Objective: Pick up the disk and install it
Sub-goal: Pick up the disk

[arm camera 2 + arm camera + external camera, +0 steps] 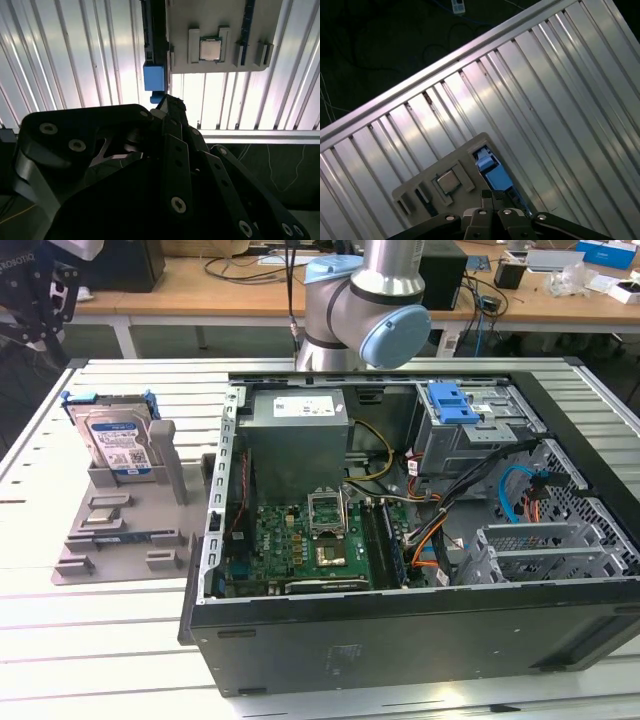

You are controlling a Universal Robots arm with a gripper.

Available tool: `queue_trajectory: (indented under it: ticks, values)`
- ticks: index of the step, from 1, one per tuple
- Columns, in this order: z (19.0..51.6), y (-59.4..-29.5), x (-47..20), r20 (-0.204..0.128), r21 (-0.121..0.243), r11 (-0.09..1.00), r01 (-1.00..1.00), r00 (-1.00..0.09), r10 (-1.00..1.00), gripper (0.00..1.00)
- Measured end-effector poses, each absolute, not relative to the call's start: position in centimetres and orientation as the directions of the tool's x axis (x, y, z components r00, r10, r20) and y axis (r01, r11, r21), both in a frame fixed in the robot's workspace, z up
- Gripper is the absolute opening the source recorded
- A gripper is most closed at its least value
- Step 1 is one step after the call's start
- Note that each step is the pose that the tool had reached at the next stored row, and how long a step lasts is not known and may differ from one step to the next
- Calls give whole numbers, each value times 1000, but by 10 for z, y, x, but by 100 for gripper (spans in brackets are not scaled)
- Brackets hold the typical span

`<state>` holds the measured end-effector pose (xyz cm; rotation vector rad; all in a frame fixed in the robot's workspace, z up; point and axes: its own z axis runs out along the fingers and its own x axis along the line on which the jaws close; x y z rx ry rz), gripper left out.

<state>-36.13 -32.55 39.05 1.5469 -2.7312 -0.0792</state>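
Jaws looked pressed together on nothing, gripper (169, 102) hanging above the disk (118, 445) upright in its grey holder (170, 465); lowered like that, they could strike its blue rail (154, 77) and topple it.

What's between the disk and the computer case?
In the exterior view, a grey upright of the holder stands between the disk and the computer case.

The disk (118, 443) stands in a holder (112, 540) beside the case (400, 632).
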Motion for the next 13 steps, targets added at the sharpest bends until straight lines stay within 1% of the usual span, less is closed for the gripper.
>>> queue_trajectory:
  ticks: [13]
  values:
    - [391, -325, -361, -23, 45, 404, -914, -405, -914, 11]
